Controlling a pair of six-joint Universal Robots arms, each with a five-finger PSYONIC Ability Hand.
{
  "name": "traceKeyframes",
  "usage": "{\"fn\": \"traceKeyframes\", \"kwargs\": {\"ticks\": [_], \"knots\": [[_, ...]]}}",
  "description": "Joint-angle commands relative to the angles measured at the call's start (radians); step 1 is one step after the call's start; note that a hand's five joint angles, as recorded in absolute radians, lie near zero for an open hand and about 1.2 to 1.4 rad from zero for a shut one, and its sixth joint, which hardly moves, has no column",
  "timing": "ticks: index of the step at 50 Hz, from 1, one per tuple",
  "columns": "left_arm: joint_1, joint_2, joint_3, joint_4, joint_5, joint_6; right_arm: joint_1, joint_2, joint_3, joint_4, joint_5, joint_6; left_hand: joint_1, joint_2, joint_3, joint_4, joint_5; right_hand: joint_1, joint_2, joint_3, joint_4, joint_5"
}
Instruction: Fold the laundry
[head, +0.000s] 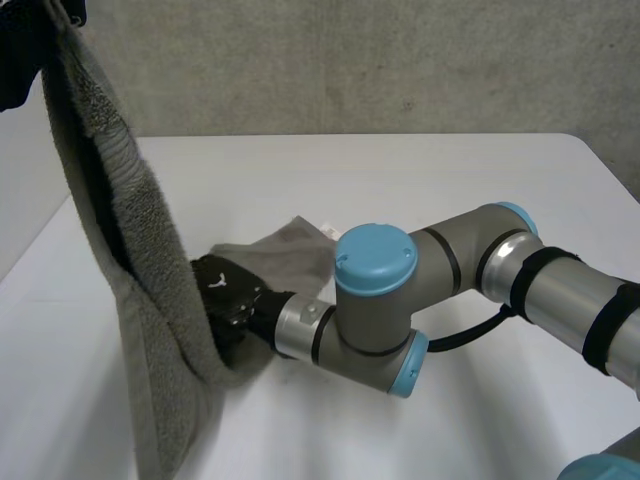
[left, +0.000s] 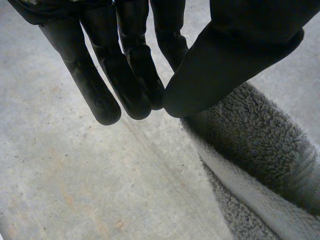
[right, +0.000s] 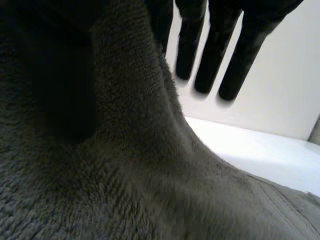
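Observation:
A grey terry towel (head: 130, 220) hangs from my left hand (head: 18, 60), which is raised high at the far left. In the left wrist view, the left hand (left: 130, 75) has its thumb pressed to its fingertips, and the towel (left: 260, 150) drops away from under the thumb. The towel's lower end lies crumpled on the white table (head: 400, 180). My right hand (head: 228, 295) is low over the table and pushes against the hanging towel near its bottom. In its own view, the right hand's fingers (right: 215, 55) are straight and the towel (right: 125, 175) lies against its palm side.
My right arm (head: 375, 300) stretches across the table's front right part. A grey concrete wall (head: 350, 60) stands behind the table. The table's left edge runs close to the hanging towel.

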Motion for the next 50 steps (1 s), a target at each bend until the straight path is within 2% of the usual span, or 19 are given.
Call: {"fn": "traceKeyframes", "kwargs": {"ticks": [1,2,4,5,7,8,11,14,19,24,29,35,36,37,38,39,40,45,50], "knots": [[0.001,-0.022,0.001,0.004,0.0,0.005,0.01,-0.012,-0.068,-0.007,0.235,-0.002,0.218,0.178,0.179,0.178,0.182,1.098,1.057,1.088,1.078,1.079],[0.001,-0.022,0.001,0.004,0.0,0.005,0.01,-0.012,-0.068,-0.007,0.236,-0.002,0.218,0.178,0.179,0.178,0.182,1.098,1.057,1.088,1.078,1.079],[0.013,-0.032,0.006,0.007,0.003,0.005,-0.016,-0.073,-0.076,-0.001,0.431,-0.014,0.218,0.178,0.179,0.178,0.182,1.098,1.057,1.088,1.078,1.079],[0.013,-0.032,0.006,0.007,0.003,0.005,-0.016,-0.073,-0.076,-0.001,0.432,-0.014,0.218,0.178,0.179,0.178,0.182,1.098,1.057,1.088,1.078,1.079],[0.016,-0.045,0.007,0.011,0.003,0.005,-0.076,-0.154,-0.048,-0.007,0.602,-0.067,0.218,0.178,0.179,0.178,0.182,1.098,1.057,1.088,1.078,1.079],[0.02,-0.057,0.007,0.017,0.002,0.005,-0.076,-0.155,-0.048,-0.007,0.602,-0.068,0.218,0.178,0.179,0.178,0.182,1.098,1.057,1.088,1.078,1.079],[0.04,-0.075,0.006,0.024,0.002,0.007,-0.165,-0.318,0.073,-0.033,0.734,-0.198,0.218,0.178,0.179,0.178,0.182,1.098,1.057,1.088,1.078,1.079],[0.067,-0.095,-0.001,0.037,0.003,0.004,-0.193,-0.392,0.136,-0.069,0.739,-0.224,0.218,0.178,0.179,0.178,0.182,1.098,1.057,1.088,1.078,1.079],[0.129,-0.124,-0.022,0.063,0.005,-0.002,-0.25,-0.621,0.415,-0.216,0.731,-0.259,0.218,0.178,0.179,0.178,0.182,1.098,1.057,1.088,1.078,1.079],[0.182,-0.166,-0.073,0.13,0.005,-0.005,-0.244,-0.766,0.582,-0.155,0.701,-0.337,0.218,0.178,0.179,0.178,0.182,1.098,1.057,1.088,1.078,1.079],[0.186,-0.222,-0.125,0.196,0.005,-0.002,-0.234,-0.828,0.729,-0.047,0.656,-0.411,0.218,0.178,0.179,0.178,0.182,1.098,1.057,1.088,1.078,1.079],[0.185,-0.34,-0.188,0.244,0.006,-0.001,-0.224,-0.785,0.84,0.075,0.636,-0.439,0.218,0.178,0.179,0.178,0.182,1.098,1.057,1.088,1.078,1.079],[0.185,-0.341,-0.188,0.244,0.006,-0.001,-0.207,-0.752,0.849,0.103,0.636,-0.436,0.218,0.178,0.179,0.178,0.182,0.878,0.838,0.868,0.858,0.859],[0.185,-0.374,-0.198,0.248,0.006,-0.001,-0.207,-0.751,0.849,0.103,0.636,-0.436,0.218,0.178,0.179,0.178,0.182,0.876,0.835,0.866,0.856,0.857],[0.185,-0.406,-0.209,0.254,0.005,-0.001,-0.191,-0.723,0.851,0.126,0.635,-0.431,0.218,0.178,0.179,0.178,0.182,0.524,0.484,0.514,0.504,0.506],[0.185,-0.407,-0.209,0.254,0.005,-0.001,-0.191,-0.722,0.851,0.126,0.635,-0.431,0.218,0.178,0.179,0.178,0.182,0.521,0.48,0.511,0.5,0.502],[0.183,-0.44,-0.217,0.257,0.005,-0.001,-0.19,-0.704,0.848,0.137,0.644,-0.431,0.218,0.178,0.179,0.178,0.182,0.294,0.253,0.284,0.274,0.275],[0.18,-0.508,-0.231,0.261,0.005,0.001,-0.207,-0.701,0.826,0.139,0.642,-0.411,0.218,0.178,0.179,0.178,0.182,0.171,0.131,0.161,0.151,0.153],[0.179,-0.517,-0.232,0.261,0.006,0.001,-0.316,-0.736,0.773,0.157,0.639,-0.347,0.218,0.178,0.179,0.178,0.182,0.13,0.09,0.12,0.11,0.112]]}}
